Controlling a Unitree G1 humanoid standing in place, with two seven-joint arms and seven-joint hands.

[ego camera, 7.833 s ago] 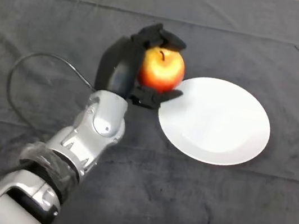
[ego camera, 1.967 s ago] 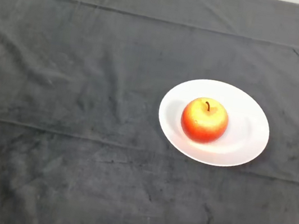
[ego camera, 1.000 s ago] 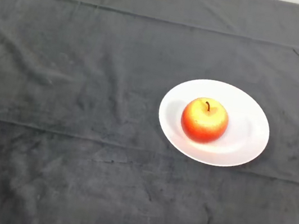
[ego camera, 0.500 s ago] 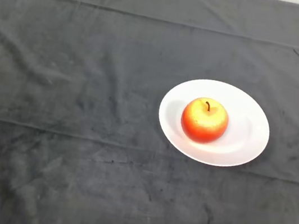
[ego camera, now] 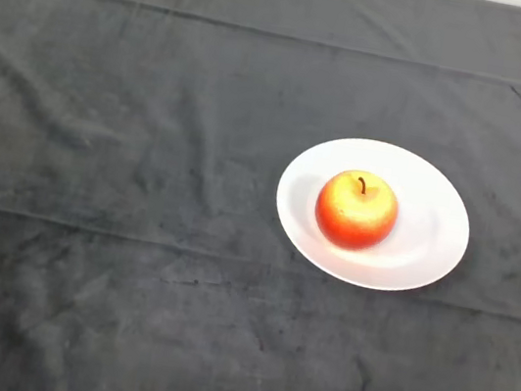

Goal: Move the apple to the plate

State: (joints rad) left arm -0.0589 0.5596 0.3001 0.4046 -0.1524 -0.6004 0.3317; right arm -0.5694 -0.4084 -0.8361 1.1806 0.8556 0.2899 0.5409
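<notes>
Dark grey cloth (ego camera: 131, 135) covers the whole tabletop, lying in soft wrinkles, with a long crease running straight across near the far edge and another fainter one crossing nearer the camera. Its left half carries nothing but folds in the fabric. Right of centre sits one white plate (ego camera: 431, 243), round and plain, resting flat on the cloth. One apple (ego camera: 356, 210) stands upright on the plate, a little left of the plate's middle, touching its surface and well inside the rim all round. Its skin is red low down and on the sides, turning yellow near the top, where a short dark stem pokes up from the dimple. A soft shadow from the apple falls on the plate just beneath it. No writing or label can be read on the plate, the apple or the cloth. At the far right corner the cloth shows a few short diagonal creases. The count comes to one plate and one apple.
</notes>
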